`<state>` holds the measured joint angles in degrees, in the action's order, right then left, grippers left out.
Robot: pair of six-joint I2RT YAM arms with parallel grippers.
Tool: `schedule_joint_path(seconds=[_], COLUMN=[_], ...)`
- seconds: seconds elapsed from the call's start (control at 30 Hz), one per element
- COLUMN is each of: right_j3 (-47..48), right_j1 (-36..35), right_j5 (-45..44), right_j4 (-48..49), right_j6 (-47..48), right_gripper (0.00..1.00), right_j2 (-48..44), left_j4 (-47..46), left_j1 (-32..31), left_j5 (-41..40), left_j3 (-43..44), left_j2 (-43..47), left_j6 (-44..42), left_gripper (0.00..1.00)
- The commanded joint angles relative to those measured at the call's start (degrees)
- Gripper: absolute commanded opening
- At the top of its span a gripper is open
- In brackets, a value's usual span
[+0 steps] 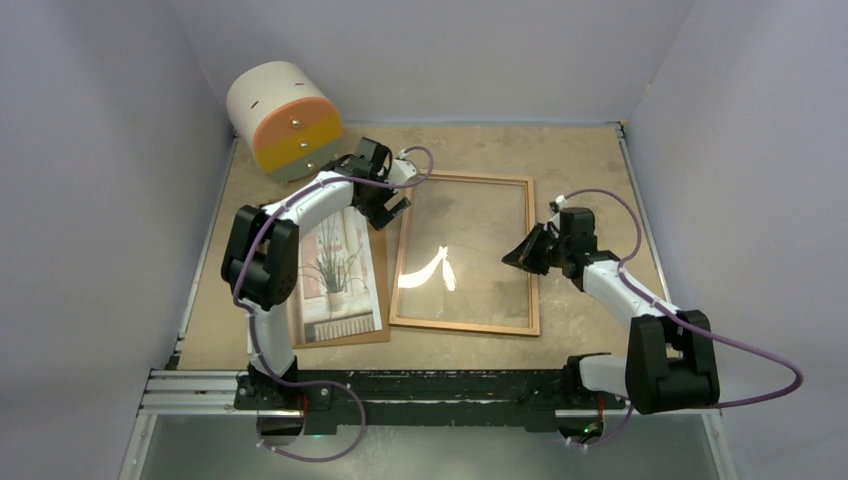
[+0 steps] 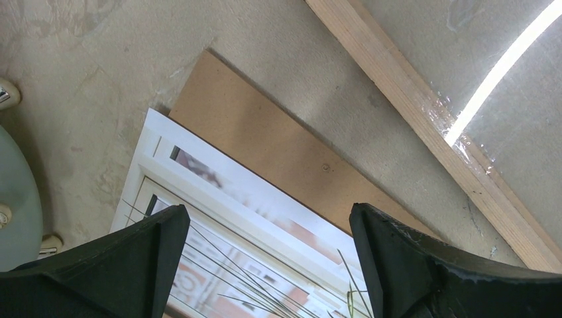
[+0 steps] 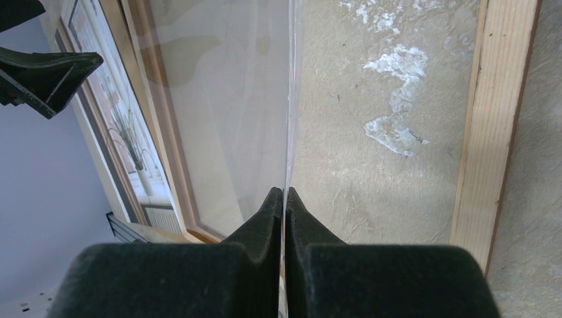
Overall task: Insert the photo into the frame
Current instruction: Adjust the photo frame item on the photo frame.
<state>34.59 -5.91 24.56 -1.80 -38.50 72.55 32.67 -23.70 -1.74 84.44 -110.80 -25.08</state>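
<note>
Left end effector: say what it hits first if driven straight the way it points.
Probably the rectangular paper photo of a green plant, near its top edge, lying on the plain brown backing board; depth is unclear.

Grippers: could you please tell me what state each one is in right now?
Left gripper: jaws open, holding nothing.
Right gripper: jaws shut on the clear pane at its edge.
</note>
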Motion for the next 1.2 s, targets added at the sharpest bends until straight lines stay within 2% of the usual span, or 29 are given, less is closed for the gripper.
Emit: schedule_joint_path(seconds=[0.0,0.47,0.87,1.17], right_j3=[-1.17,-3.39,-1.88,0.77], right_j1=[0.71,1.74,1.94,2.14], right_j5=[-1.57,-1.32,3.85,3.25], right_j4=[1.27,1.56,5.18,0.82], right_j6=[-0.82,-0.70,1.81,3.64], right_gripper=[0.00,0.00,0.00,0.00], right_j2=[-1.50,-1.23,1.84,2.93], left_j4=[-0.76,-0.91,-2.30,-3.66], left_j1=[-0.13,-0.20,-0.63,-0.81], left_j5=[0.51,0.84,3.71,5.39], left_j3=[-0.29,-0.84,-2.50,-2.07], left_j2=[-0.09,-0.09,-0.57,-2.33], left_j6=[0.50,0.27,1.25,1.88], left_gripper=[0.98,0.98,0.98,0.98])
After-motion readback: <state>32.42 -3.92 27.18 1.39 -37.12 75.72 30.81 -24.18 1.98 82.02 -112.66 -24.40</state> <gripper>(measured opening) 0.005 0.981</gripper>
